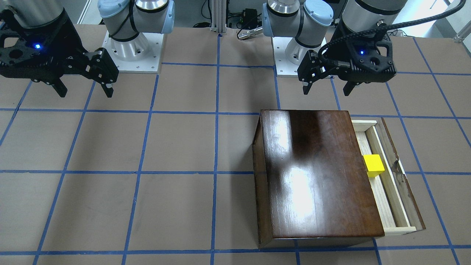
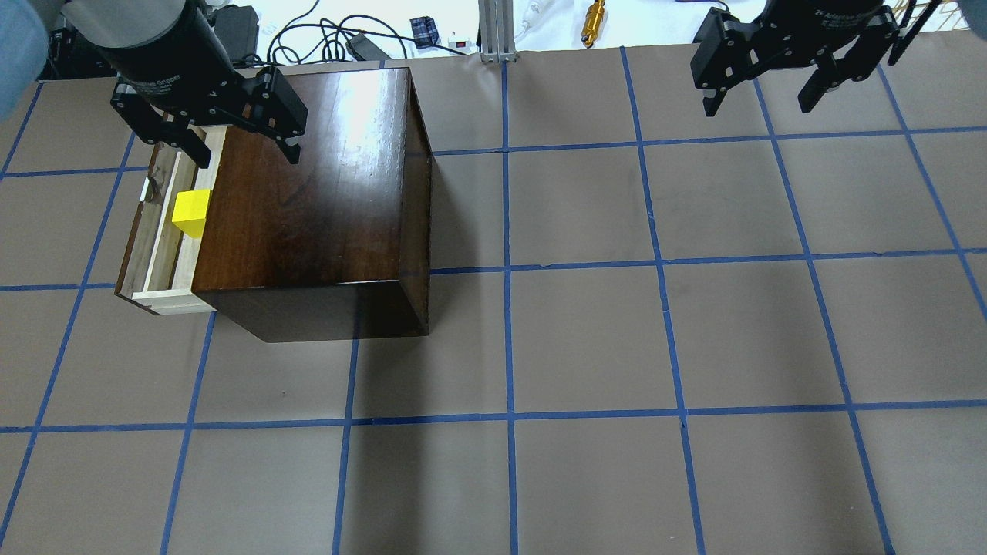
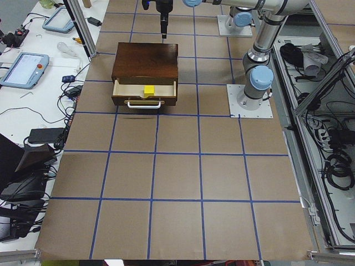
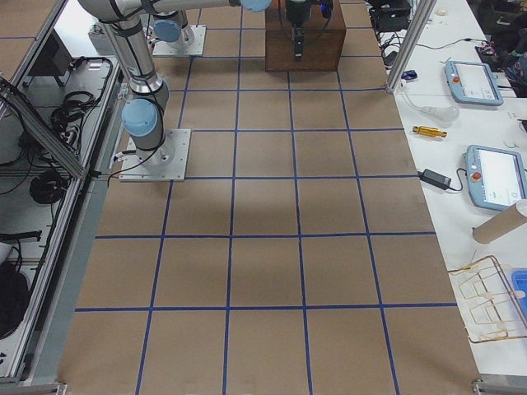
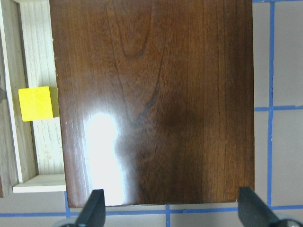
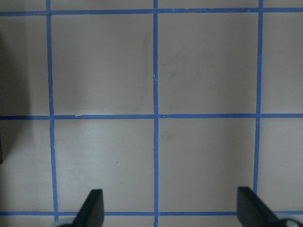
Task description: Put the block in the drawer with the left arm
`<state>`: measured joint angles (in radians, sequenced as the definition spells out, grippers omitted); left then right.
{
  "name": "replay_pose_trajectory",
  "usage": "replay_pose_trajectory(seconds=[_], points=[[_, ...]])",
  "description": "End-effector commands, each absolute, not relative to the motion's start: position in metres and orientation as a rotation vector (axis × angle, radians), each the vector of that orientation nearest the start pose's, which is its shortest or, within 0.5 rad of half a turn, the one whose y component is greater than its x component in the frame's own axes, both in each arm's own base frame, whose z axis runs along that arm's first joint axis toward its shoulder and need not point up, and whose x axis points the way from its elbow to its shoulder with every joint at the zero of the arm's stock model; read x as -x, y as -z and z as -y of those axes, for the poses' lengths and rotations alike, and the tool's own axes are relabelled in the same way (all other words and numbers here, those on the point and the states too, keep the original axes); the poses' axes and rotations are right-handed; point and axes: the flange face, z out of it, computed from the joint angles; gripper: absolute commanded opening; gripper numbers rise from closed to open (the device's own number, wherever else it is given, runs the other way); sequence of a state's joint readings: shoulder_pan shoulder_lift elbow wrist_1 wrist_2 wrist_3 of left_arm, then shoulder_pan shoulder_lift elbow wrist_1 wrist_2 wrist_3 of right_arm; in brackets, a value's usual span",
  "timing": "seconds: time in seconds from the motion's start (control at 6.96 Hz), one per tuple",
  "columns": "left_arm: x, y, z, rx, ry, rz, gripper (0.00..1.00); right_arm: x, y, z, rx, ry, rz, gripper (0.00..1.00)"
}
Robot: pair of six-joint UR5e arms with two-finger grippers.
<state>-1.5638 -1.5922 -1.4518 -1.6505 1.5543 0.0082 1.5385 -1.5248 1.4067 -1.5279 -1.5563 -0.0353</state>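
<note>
Block (image 1: pixel 373 165) sits in the drawer (image 1: pixel 390 206). Front view: you see it on the pale tray floor, right against the edge of the dark wooden box (image 1: pixel 316 173), with the drawer pulled partway out. Left claw (image 1: pixel 326 91) hangs raised, clear of box and block, jaws spread wide, holding nothing. Right claw (image 1: pixel 85 94) hangs well apart over the counter (image 1: pixel 176 147), also wide open and empty.

Overhead: the left claw overlaps the drawer's upper end and the box corner in frame, not touching the block. The block is near mid-length of the tray.

Left side view: the drawer opens toward the camera, white handle (image 3: pixel 143 103) on its front, block about centred in it.

Right side view: the box is far off and you can't see the block.

Left wrist: the block is at the frame's left in the tray. Both fingertips sit far apart at the bottom, nothing between them.

Right wrist: only counter with blue tape lines (image 6: pixel 155 116), fingertips far apart.
</note>
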Motion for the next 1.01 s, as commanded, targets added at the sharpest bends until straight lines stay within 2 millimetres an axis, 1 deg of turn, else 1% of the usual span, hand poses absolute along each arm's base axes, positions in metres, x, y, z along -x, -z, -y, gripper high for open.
replay_pose_trajectory(seconds=[0.0, 0.29, 0.58, 0.86], points=[[0.130, -0.531, 0.500, -0.015, 0.035, -3.167, 1.00, -0.118, -0.542, 0.519, 0.006, 0.121, -3.127, 1.00], [0.116, -0.528, 0.504, -0.102, 0.037, -3.163, 1.00, -0.118, -0.541, 0.520, 0.006, 0.118, -3.127, 1.00], [0.116, -0.529, 0.509, -0.103, 0.077, -3.159, 1.00, -0.118, -0.541, 0.520, 0.006, 0.118, -3.128, 1.00], [0.118, -0.529, 0.508, -0.093, 0.077, -3.158, 1.00, -0.117, -0.542, 0.520, 0.003, 0.121, -3.127, 1.00]])
